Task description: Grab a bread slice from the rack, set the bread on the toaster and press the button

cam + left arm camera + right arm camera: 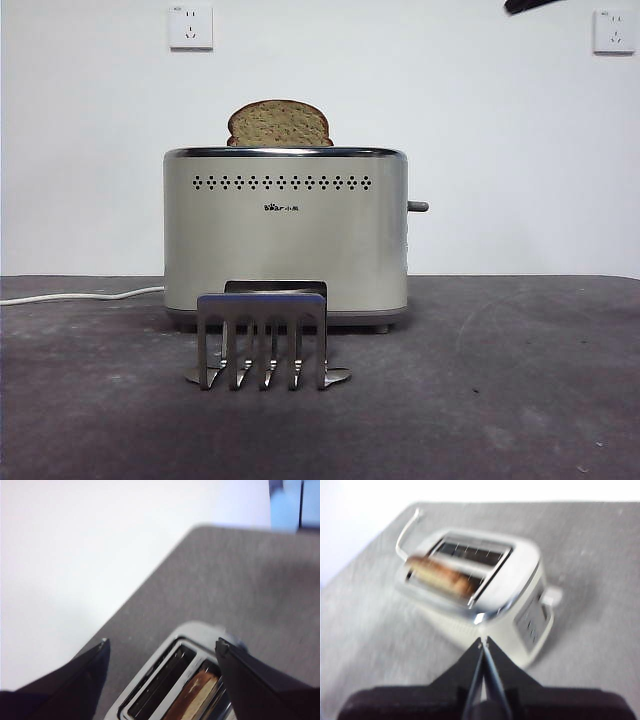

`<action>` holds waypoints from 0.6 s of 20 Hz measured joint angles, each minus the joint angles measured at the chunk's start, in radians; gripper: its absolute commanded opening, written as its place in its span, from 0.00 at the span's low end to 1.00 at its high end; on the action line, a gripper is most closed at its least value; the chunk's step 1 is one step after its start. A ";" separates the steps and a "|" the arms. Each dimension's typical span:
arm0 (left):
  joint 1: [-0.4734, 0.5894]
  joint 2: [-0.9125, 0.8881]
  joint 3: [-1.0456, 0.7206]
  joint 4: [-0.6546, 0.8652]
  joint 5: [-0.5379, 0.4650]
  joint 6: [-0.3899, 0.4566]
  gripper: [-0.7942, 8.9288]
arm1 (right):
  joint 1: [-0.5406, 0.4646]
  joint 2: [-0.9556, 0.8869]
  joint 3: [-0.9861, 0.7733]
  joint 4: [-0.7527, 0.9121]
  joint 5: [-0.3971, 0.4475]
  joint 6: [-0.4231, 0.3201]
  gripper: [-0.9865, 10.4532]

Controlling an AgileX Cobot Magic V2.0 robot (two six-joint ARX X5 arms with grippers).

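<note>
The cream toaster [285,235] stands mid-table. The brown slice of bread [278,124] stands upright in one of its slots, its domed top above the chrome rim. The grey rack [262,340] stands in front of the toaster, with no bread in it. The toaster's lever [417,206] sticks out of its right side. My left gripper [162,642] is open and empty, high above the toaster [150,690], with the bread [192,700] below it in the slot. My right gripper [483,641] is shut and empty, above and off the lever end of the toaster [520,580]. That blurred view shows the bread [440,575] and the lever [552,596].
A white cord [80,296] runs left from the toaster along the dark table [500,400]. A white wall with two sockets [190,27] stands behind. A black arm tip [530,5] shows at the top right corner of the front view.
</note>
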 measured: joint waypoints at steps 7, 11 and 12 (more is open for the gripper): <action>0.000 -0.202 0.003 -0.074 0.000 -0.146 0.45 | 0.000 0.219 0.000 0.281 -0.071 0.158 0.08; 0.000 -0.246 0.003 -0.110 0.000 -0.161 0.45 | 0.001 0.317 0.000 0.395 -0.071 0.211 0.08; 0.000 -0.253 0.003 -0.119 0.000 -0.163 0.45 | 0.003 0.339 0.000 0.421 -0.071 0.222 0.08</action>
